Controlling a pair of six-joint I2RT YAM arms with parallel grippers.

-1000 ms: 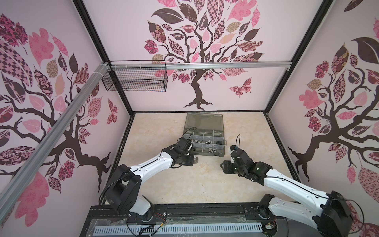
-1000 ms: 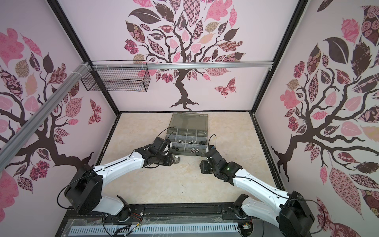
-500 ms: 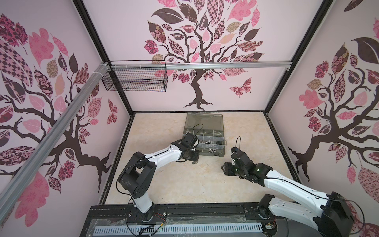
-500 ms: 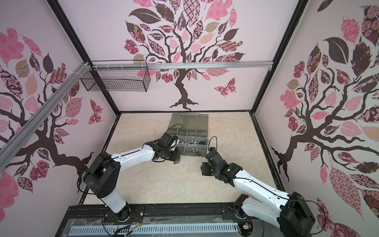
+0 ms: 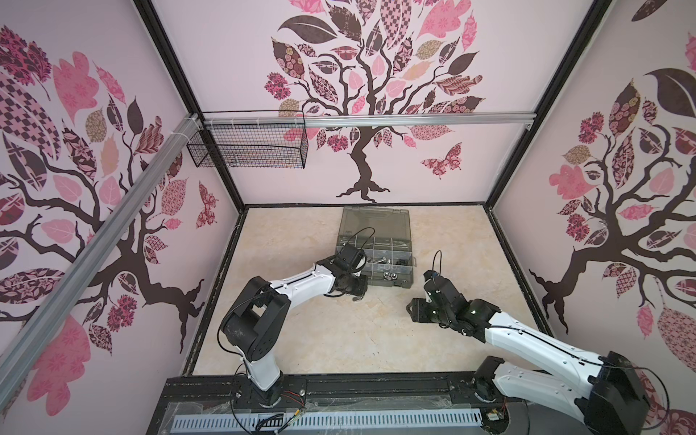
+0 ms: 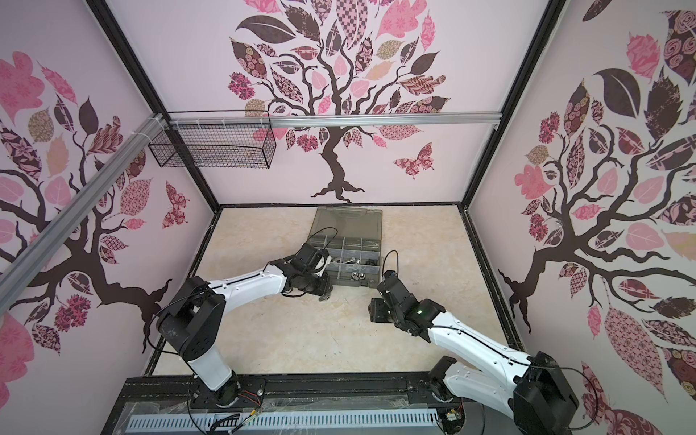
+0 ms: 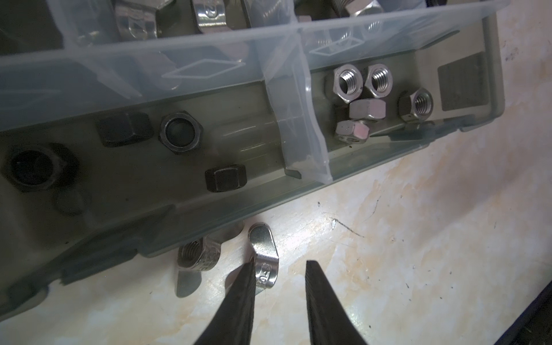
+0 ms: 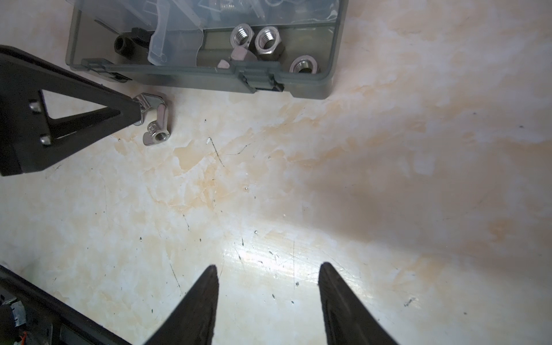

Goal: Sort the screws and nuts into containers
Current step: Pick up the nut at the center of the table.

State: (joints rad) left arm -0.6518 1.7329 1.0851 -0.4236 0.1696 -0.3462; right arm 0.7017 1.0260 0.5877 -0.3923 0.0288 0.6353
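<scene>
The grey translucent organizer case (image 5: 391,281) lies open at the back middle of the table, and its compartments are the containers. Silver hex nuts (image 7: 361,95) fill its front corner compartment, black nuts (image 7: 179,134) the one beside it, and silver screws (image 5: 381,260) lie in the row behind. Two silver wing nuts lie on the table at the case's front wall (image 7: 239,203). My left gripper (image 7: 280,264) is open around an ear of one wing nut (image 7: 264,263), which touches one finger only. The other wing nut (image 7: 197,254) lies just beside it. My right gripper (image 8: 267,265) is open over bare table.
A black wire basket (image 5: 248,150) hangs from the aluminium rail at the back left, well above the table. The case's lid (image 5: 374,222) lies flat behind the compartments. Patterned walls close in the table on three sides.
My left gripper has shifted slightly right and forward, coming down to the table at the case's front, and that arm's shoulder and elbow have swung round. The right arm has barely moved.
</scene>
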